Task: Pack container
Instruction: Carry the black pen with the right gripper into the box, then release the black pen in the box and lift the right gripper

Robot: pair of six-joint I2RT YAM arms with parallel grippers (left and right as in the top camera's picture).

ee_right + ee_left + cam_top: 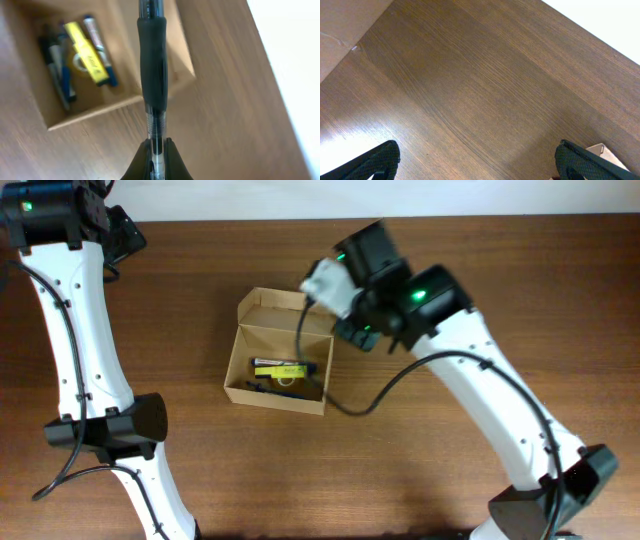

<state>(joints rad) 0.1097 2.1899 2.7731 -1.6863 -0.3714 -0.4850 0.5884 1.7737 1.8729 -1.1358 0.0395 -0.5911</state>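
The container (pixel 242 370) is a tan cardboard box standing open mid-table, its flap lid (pixel 270 303) raised at the far side. Inside lie a yellow marker (pixel 280 368) and several pens. In the right wrist view the container (pixel 75 117) shows at upper left with the yellow marker (pixel 89 56) and dark pens in it. My right gripper (pixel 156 144) is shut on a clear pen with a black grip (pixel 152 75), held above the table beside the box's right edge; the gripper also shows in the overhead view (pixel 350 332). My left gripper (pixel 477 165) is open and empty, far off at the table's back left (pixel 122 232).
The brown wooden table (pixel 450 240) ends at a white edge along the back. A black cable (pixel 345 408) loops from the right arm down past the box's right front corner. The left arm's base (pixel 110 425) stands at the left.
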